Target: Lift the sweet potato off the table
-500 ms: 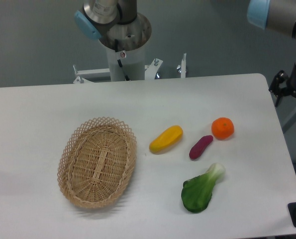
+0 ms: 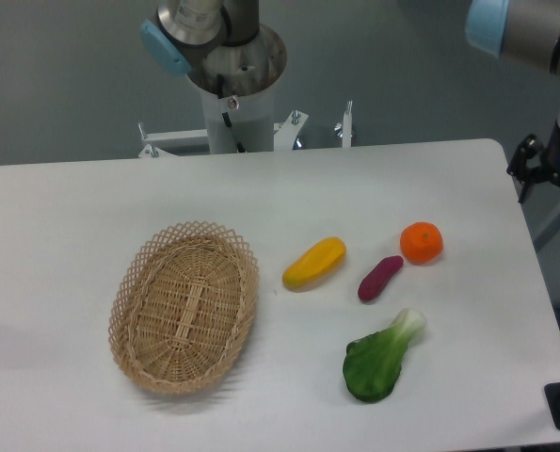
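Observation:
The sweet potato (image 2: 380, 278) is a small purple-magenta oblong lying on the white table (image 2: 72, 217), right of centre. It sits between the yellow vegetable and the orange. At the far right edge, off the table's right side, a black gripper body (image 2: 546, 162) with a blue light hangs from the arm. It is cut off by the frame edge and its fingers do not show clearly. It is well to the right of the sweet potato and further back. Nothing is seen held.
A yellow-orange oblong vegetable (image 2: 314, 263) lies left of the sweet potato. A round orange (image 2: 422, 242) sits close to its upper right. A green bok choy (image 2: 381, 358) lies in front. A wicker basket (image 2: 184, 305) stands at the left. The robot base (image 2: 234, 75) stands behind the table.
The arm parts at the right edge have barely moved. The objects on the table have not moved.

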You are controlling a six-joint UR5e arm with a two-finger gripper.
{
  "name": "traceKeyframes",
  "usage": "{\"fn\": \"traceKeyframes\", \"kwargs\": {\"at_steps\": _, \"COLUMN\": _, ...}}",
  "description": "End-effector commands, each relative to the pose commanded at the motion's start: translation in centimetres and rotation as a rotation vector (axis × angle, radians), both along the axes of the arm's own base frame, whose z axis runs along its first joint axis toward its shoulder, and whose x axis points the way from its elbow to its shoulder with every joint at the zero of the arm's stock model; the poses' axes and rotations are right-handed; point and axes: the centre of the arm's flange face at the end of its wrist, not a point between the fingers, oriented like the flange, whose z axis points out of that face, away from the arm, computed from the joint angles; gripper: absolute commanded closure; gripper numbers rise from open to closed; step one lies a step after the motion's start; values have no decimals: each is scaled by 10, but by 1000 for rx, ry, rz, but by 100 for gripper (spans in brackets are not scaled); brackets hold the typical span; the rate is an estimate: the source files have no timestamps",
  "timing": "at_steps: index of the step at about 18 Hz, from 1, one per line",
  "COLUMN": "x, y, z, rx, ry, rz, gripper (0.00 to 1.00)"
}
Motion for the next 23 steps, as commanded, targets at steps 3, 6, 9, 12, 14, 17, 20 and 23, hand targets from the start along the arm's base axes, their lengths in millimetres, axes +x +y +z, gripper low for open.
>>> {"fn": "traceKeyframes", "kwargs": {"at_steps": 3, "x": 13, "y": -3, "z": -14, "rx": -1, "ry": -6, "rz": 1, "gripper": 0}}
{"fn": "traceKeyframes", "kwargs": {"at_steps": 6, "x": 33, "y": 16, "z": -35, "rx": 13, "ry": -17, "rz": 55, "gripper": 0}}
{"fn": "traceKeyframes", "kwargs": {"at_steps": 9, "x": 60, "y": 41, "z": -66, "rx": 10, "ry": -60, "rz": 96, "gripper": 0}}
{"fn": "traceKeyframes", "kwargs": {"at_steps": 12, "x": 80, "y": 51, "z": -96, "rx": 3, "ry": -92, "rz": 92, "gripper": 0}}
{"fn": "traceKeyframes", "kwargs": {"at_steps": 14, "x": 91, "y": 49, "z": -122, "rx": 5, "ry": -94, "rz": 89, "gripper": 0}}
{"fn": "traceKeyframes", "kwargs": {"at_steps": 17, "x": 123, "y": 62, "z": -161, "rx": 10, "ry": -67, "rz": 54, "gripper": 0}}
{"fn": "traceKeyframes", "kwargs": {"at_steps": 20, "x": 133, "y": 67, "z": -176, "rx": 15, "ry": -61, "rz": 52, "gripper": 0}}
{"fn": "traceKeyframes", "kwargs": {"at_steps": 23, "x": 147, "y": 64, "z": -198, "rx": 2, "ry": -87, "rz": 42, "gripper": 0}}
